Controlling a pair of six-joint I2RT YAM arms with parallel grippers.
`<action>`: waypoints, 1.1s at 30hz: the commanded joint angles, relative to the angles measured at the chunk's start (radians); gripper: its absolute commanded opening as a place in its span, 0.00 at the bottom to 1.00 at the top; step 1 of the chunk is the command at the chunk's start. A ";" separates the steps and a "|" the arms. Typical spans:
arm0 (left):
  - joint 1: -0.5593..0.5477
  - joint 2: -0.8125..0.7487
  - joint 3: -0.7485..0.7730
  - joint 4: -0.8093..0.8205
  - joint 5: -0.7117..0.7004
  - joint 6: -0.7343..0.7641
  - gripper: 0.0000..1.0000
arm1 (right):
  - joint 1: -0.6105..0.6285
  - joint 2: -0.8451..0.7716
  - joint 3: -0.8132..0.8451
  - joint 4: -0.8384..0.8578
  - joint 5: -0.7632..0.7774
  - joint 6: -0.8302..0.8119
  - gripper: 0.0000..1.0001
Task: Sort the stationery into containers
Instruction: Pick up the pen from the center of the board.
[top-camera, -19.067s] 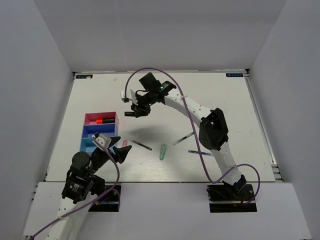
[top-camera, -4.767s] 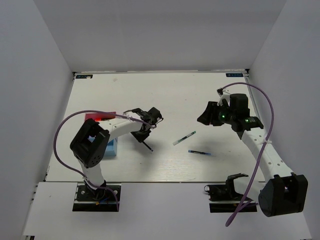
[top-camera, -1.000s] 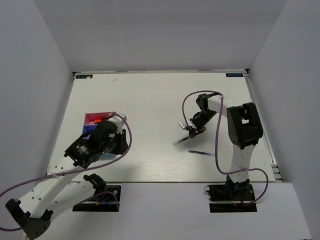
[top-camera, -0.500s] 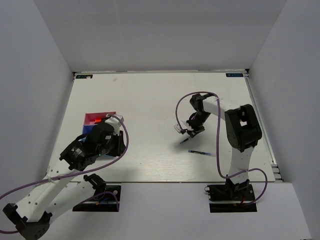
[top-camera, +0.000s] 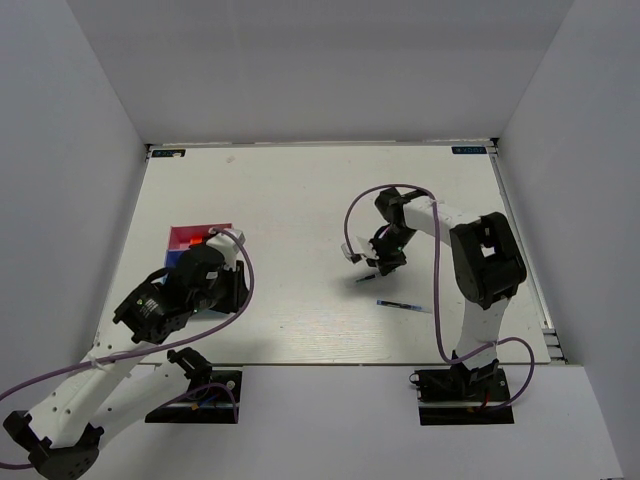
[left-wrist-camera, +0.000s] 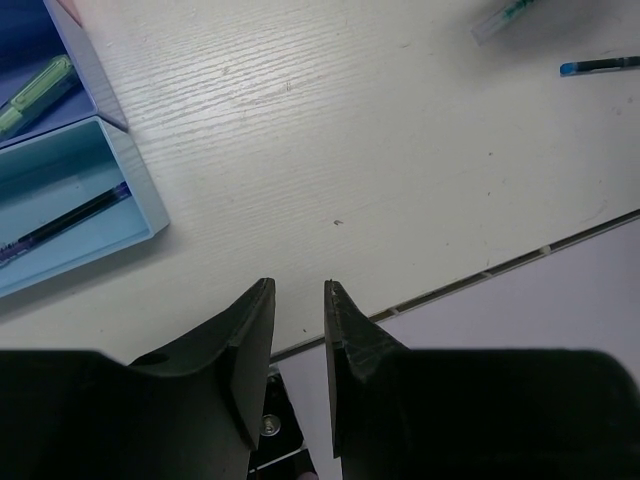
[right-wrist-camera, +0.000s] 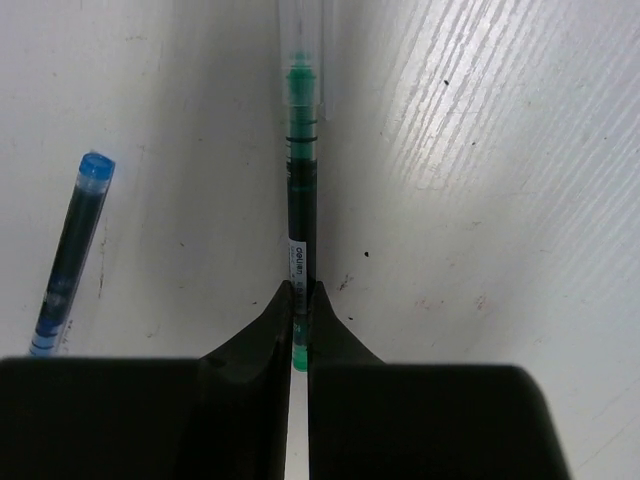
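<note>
My right gripper (top-camera: 372, 265) is shut on a thin pen (right-wrist-camera: 300, 200) with a dark barrel, green ends and a clear cap, held low over the table's middle. A blue pen (top-camera: 403, 305) lies on the table to its right, and shows in the right wrist view (right-wrist-camera: 68, 262). My left gripper (left-wrist-camera: 298, 300) is open and empty above the table's near edge, beside the boxes. The pink box (top-camera: 190, 237) holds an orange-ended highlighter (top-camera: 205, 240). A blue box (left-wrist-camera: 90, 70) holds a green highlighter (left-wrist-camera: 35, 85). A light blue box (left-wrist-camera: 115, 165) holds a dark pen (left-wrist-camera: 60, 225).
The left arm (top-camera: 170, 295) covers most of the blue boxes in the top view. White walls enclose the table on three sides. The table's near edge (left-wrist-camera: 520, 260) runs just past my left fingers.
My right gripper has closed on the green-ended pen and shifted it slightly left and back. The left arm has drawn back a little toward the near edge.
</note>
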 joint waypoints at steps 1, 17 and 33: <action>-0.004 -0.003 0.048 -0.007 0.007 0.002 0.38 | 0.013 -0.006 -0.019 -0.005 -0.003 0.108 0.00; -0.004 -0.001 0.061 -0.008 0.009 0.007 0.38 | 0.021 -0.071 0.053 -0.028 -0.135 0.247 0.00; -0.001 0.046 0.218 -0.017 0.072 0.085 0.36 | 0.168 -0.038 0.366 0.055 -0.351 0.649 0.00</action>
